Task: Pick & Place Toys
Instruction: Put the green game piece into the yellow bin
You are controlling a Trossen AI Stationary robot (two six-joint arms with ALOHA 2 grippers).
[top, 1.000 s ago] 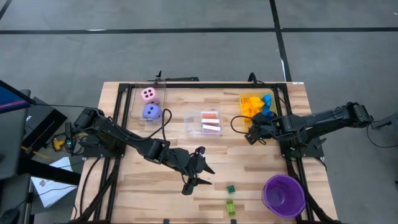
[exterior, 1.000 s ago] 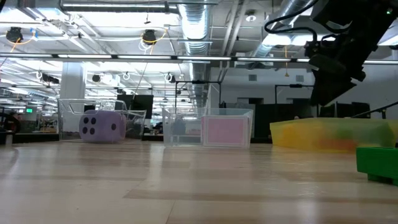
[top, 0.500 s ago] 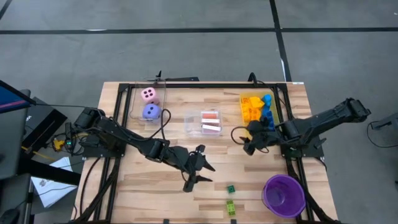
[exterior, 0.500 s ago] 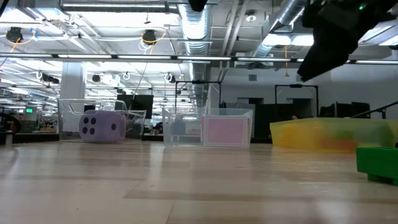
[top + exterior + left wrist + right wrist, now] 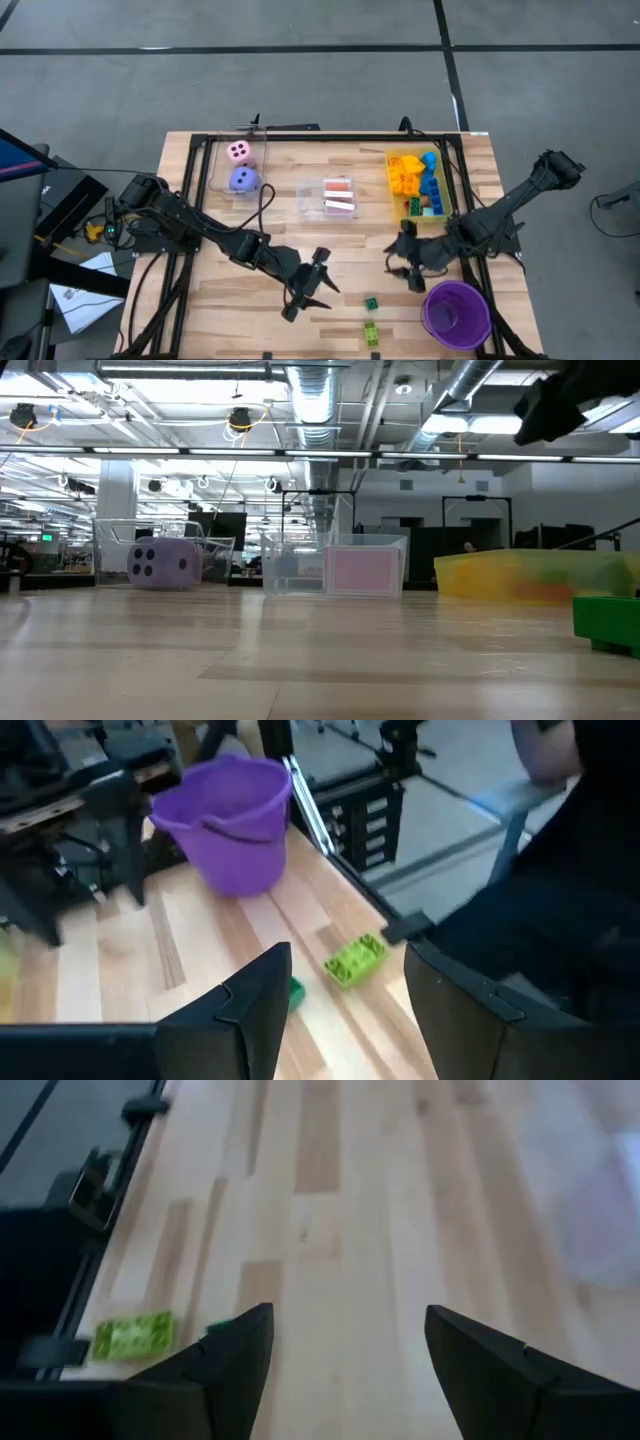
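Both grippers spread wide, nothing held.
Left gripper and right gripper are poised above the wooden table; small dark-green plastic brick and lime-green plastic brick lie between them, untouched.

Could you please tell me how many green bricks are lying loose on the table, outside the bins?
2. A dark green brick lies near the table's front edge, left of the purple cup; a light green brick lies just in front of it. None appear hidden.

Right gripper: fingers spread apart over bare wooden table
Lime green brick: flat on table, beside gripper
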